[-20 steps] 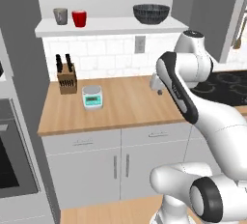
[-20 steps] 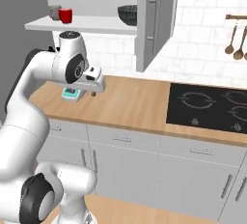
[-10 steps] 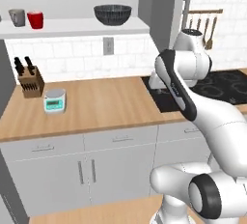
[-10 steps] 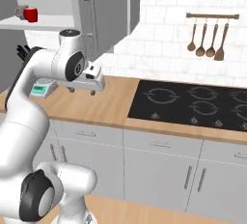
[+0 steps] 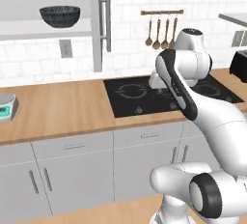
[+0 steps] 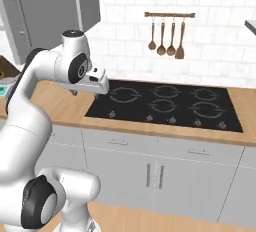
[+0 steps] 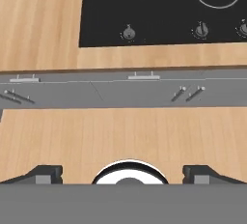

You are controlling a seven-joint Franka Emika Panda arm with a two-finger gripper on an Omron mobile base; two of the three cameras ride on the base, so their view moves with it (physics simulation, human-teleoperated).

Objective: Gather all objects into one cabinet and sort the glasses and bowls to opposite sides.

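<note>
White arm first, close to me: it folds up in front of the wooden counter, and its gripper hangs above the floor. From the camera on the hand, the two finger tips stand far apart, wide open, with nothing between them. So the hand is empty.

Below the counter are the grey doors of the low cupboards, all shut.

A bit farther back, at 9 o'clock in the left camera, a small scale sits at the end of the counter. The stove fills the middle, with round rings on top.

Farther still, on the tiled wall at 1 o'clock, wooden spoons hang from a rail.

Up high at 10 o'clock is the cabinet, its grey door swung open with a long metal bar on it. On its white shelf sits the dark bowl, near the right end of the shelf, close to the door.

I can't see any cups from here, so I can't tell where they stand now.

How far along is the job? I think it is early or in the middle. The bowl is already in a cabinet, which is good. But the robot holds nothing and faces the stove, well apart from the shelf. My guess is it still has to fetch cups, or check the other places, and then line cups on one side and the bowl on the other.
</note>
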